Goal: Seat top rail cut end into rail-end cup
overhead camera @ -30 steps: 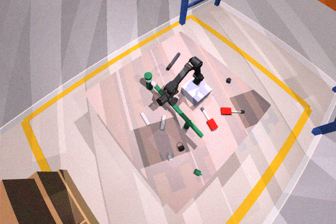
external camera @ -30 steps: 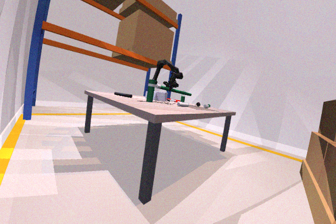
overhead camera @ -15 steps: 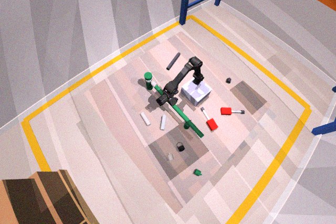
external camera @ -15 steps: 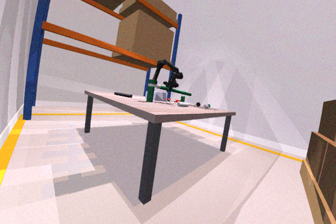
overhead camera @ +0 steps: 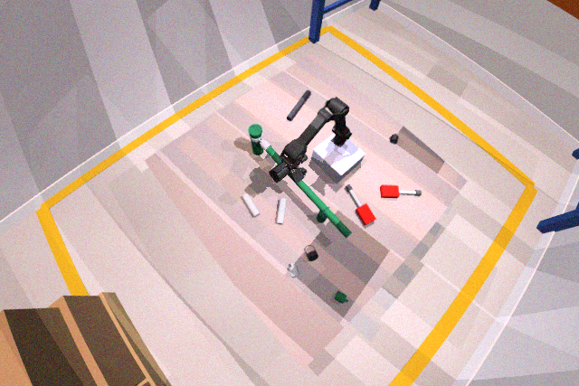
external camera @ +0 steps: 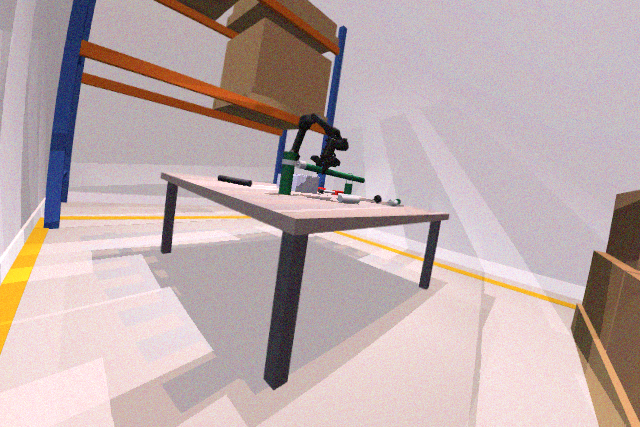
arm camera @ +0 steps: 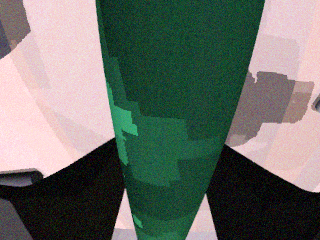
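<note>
The green rail (overhead camera: 310, 193) (external camera: 341, 174) (arm camera: 180, 60) runs from the big green post (overhead camera: 257, 146) (external camera: 285, 182) over the short post (overhead camera: 321, 217) (external camera: 348, 188). The white rail-end cup (overhead camera: 264, 144) (external camera: 301, 164) hangs beside the big post near its top, on the pale band (external camera: 289, 160). The rail's end meets the cup in the top and exterior views; how deep it sits cannot be told. The loop cap is too small to make out clearly. My gripper (overhead camera: 292, 173) (external camera: 324, 168) (arm camera: 166, 140) is shut on the rail, nearer its cup end.
A white block (overhead camera: 338, 157) lies under the arm's base. A dark rod (overhead camera: 298, 105), two white tubes (overhead camera: 250, 204) (overhead camera: 280, 211) and two red-headed tools (overhead camera: 389, 191) (overhead camera: 365, 214) lie around the rail. A black padlock-like piece (overhead camera: 311, 254) and a green piece (overhead camera: 340, 296) lie beyond the short post.
</note>
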Robot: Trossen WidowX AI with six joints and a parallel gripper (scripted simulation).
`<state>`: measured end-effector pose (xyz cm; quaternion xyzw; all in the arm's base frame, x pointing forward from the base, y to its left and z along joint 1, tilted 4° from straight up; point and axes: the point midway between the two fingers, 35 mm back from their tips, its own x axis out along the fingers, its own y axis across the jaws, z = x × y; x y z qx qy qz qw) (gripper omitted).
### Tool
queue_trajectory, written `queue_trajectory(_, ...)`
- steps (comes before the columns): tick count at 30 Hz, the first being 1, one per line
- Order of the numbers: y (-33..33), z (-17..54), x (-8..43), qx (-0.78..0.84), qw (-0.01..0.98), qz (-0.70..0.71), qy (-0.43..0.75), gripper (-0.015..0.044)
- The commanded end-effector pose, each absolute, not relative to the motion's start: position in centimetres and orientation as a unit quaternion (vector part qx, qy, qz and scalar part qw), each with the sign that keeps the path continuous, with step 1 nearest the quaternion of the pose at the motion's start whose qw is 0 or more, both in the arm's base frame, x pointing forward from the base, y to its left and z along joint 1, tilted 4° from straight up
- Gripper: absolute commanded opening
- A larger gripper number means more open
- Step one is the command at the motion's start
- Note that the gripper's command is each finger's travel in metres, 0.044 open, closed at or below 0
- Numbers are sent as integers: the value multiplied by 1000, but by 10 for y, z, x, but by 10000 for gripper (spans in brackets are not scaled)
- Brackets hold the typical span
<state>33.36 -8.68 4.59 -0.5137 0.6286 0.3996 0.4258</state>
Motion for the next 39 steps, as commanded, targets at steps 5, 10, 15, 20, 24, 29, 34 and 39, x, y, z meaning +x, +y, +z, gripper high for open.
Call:
queue_trajectory(5,-92,47,333,-516,423,397,631,0)
queue_trajectory(10,-93,47,332,-516,423,396,631,0)
queue_trajectory(15,-94,47,332,-516,423,396,631,0)
queue_trajectory(20,-94,47,332,-516,423,396,631,0)
queue_trajectory(24,-94,47,332,-516,423,396,631,0)
queue_trajectory(29,-89,46,333,-513,426,400,628,0)
queue_trajectory(34,-88,45,334,-513,428,401,627,0)
queue_trajectory(39,-89,45,333,-513,427,401,627,0)
